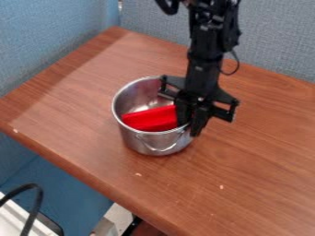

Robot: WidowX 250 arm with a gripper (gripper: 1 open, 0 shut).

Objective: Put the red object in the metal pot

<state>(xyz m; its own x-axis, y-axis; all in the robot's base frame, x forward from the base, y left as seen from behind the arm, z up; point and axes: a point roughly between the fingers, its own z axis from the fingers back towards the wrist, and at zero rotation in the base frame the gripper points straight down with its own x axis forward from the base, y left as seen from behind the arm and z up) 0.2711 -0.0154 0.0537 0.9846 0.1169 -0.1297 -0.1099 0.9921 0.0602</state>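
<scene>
The red object (150,118) is seen lying inside the metal pot (147,140), across its middle. The gripper (189,121) is held at the pot's 3 o'clock rim; the jaws' state cannot be told.

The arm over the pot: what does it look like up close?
A slim, all-black arm built of blocky jointed segments, with a thin dark cable looping beside it. Its end effector is a black crossbar carrying narrow black fingers. No markings are legible.

One camera looks down obliquely at the wooden table (234,175) from nearby.
</scene>
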